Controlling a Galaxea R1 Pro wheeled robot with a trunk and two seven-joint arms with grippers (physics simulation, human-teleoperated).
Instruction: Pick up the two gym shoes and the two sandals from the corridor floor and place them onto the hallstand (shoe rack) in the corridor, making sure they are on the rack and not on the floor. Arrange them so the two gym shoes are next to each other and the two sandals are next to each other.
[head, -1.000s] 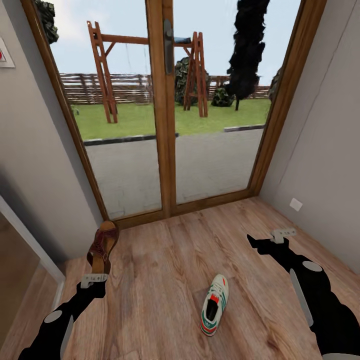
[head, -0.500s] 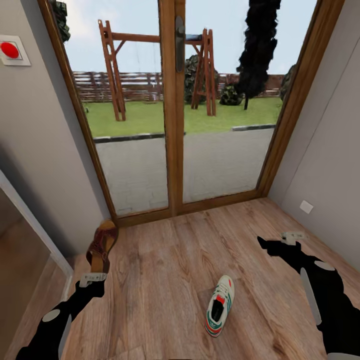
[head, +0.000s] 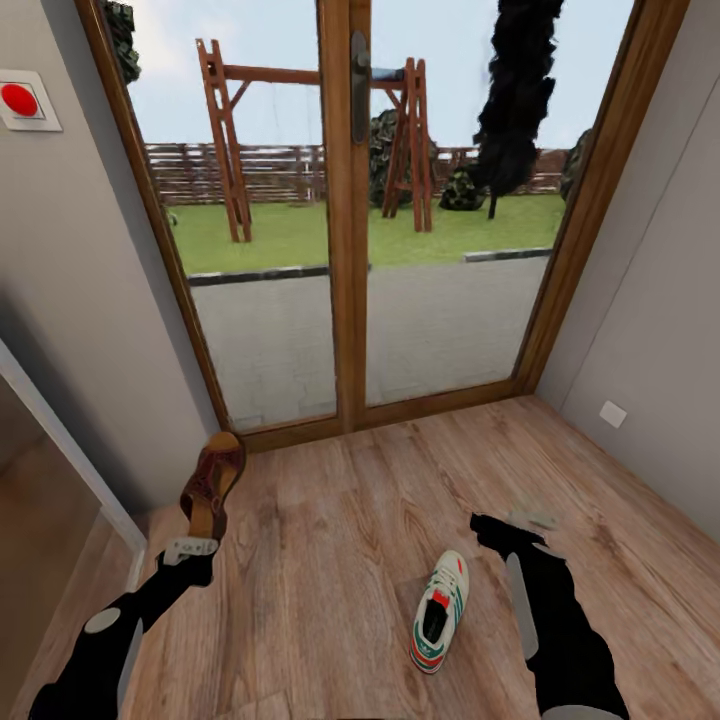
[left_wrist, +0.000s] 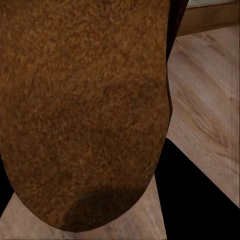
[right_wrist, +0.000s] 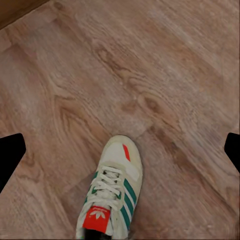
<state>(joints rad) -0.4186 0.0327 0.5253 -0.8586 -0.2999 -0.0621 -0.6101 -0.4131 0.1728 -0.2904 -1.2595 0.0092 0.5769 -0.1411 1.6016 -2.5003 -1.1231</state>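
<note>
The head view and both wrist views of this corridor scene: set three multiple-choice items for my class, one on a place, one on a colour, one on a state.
1. Where is the sneaker?
A. On the wood floor
B. On a shelf
C. In the right gripper

2. What colour are the sneaker's side stripes?
A. Blue
B. Green
C. Black

3. What is the state of the left gripper?
A. Open above the floor
B. Shut on nothing
C. Shut on a brown sandal

Answers:
1. A: the sneaker lies flat on the wood floor, apart from the right gripper, which hangs nearby with its fingers spread either side of the sneaker in the right wrist view.
2. B: green stripes run along the sneaker's side in the right wrist view.
3. C: the left gripper holds the sandal up off the floor, its sole close in front of the left wrist camera.
</note>
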